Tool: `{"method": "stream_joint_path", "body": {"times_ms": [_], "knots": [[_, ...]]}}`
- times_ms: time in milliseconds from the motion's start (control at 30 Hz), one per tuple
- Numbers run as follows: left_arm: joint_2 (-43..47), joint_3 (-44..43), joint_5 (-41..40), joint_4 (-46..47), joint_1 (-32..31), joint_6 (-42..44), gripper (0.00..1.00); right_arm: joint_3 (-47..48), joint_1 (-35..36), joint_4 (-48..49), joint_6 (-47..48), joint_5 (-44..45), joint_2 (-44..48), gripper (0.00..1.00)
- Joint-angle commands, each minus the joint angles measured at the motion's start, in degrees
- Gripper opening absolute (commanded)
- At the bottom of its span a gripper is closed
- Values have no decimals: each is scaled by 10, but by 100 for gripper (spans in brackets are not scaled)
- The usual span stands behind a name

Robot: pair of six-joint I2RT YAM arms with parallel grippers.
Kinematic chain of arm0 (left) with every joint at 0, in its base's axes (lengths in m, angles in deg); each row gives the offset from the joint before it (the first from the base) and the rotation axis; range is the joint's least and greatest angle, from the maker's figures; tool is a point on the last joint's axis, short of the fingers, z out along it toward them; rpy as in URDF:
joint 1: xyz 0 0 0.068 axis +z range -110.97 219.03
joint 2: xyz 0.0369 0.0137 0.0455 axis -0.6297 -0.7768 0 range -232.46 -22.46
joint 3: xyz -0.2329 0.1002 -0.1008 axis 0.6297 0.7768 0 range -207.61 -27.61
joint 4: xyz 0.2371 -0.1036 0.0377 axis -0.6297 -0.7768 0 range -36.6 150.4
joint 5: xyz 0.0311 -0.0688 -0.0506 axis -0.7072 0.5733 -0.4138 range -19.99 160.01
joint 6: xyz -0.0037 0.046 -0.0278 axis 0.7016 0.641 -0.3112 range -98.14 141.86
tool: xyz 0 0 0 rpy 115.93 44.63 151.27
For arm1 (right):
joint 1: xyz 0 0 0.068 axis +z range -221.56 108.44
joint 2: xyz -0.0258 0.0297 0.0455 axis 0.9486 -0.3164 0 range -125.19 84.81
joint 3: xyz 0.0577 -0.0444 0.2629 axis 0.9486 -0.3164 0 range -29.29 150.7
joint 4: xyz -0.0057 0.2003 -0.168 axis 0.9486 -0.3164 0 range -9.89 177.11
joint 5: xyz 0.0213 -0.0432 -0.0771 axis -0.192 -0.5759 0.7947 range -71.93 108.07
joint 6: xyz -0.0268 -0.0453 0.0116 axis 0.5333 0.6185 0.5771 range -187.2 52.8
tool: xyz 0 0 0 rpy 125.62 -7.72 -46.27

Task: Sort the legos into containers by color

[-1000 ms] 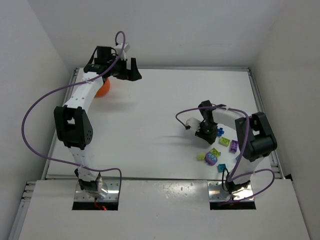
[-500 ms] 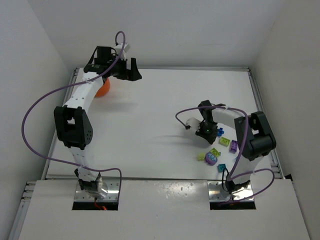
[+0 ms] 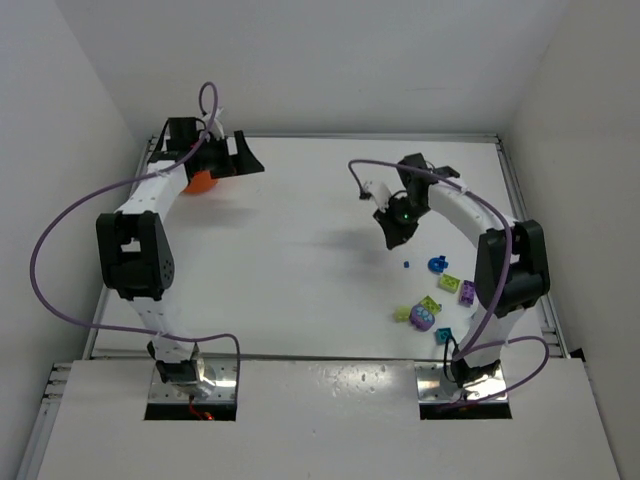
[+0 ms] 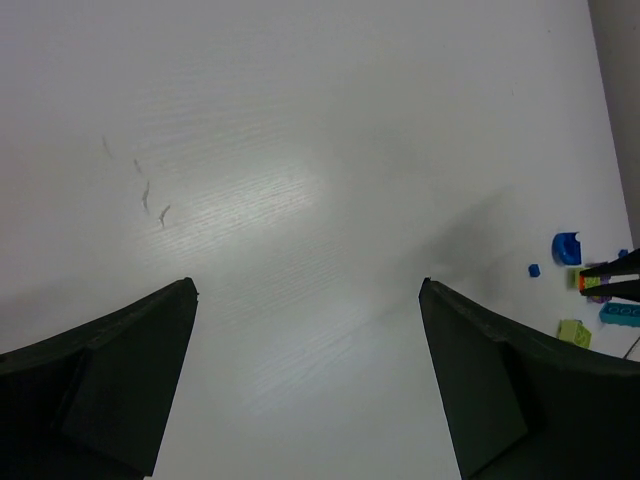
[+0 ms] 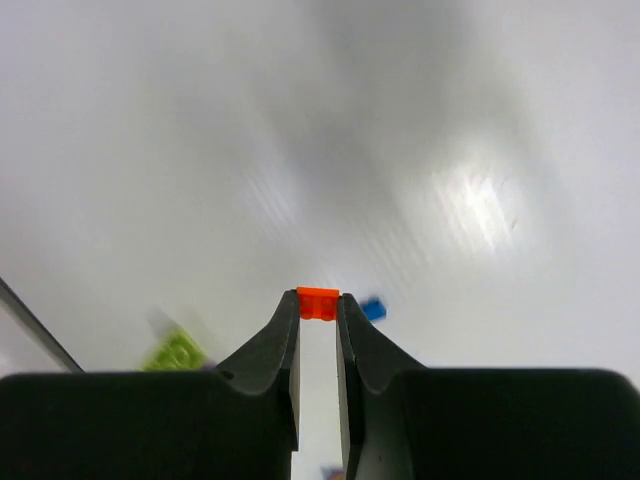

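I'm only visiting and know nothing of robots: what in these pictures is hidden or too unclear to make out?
Orange bowl, top view: mostly behind the left arm; its inside is hidden.
Orange brick in the right gripper: plain in the right wrist view, too small to find from the top.
Lime green brick, right wrist view: blurred, studs uncountable.
Teal brick, left wrist view: cut off by the right edge.

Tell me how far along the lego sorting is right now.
Done: nothing visibly sorted; the orange bowl at far left is half hidden, contents unseen. In hand: the right gripper pinches a small orange brick; the left gripper is open and empty. Left: loose pieces on the right side, including a blue piece, a lime brick, a purple brick and a teal brick.
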Motion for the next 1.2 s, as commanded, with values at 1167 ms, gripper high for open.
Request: {"method": "stream_joint_path", "body": {"times_ms": [1167], "knots": [[141, 204, -33, 258, -236, -83, 64, 58, -30, 332, -1007, -238, -71, 0]]}}
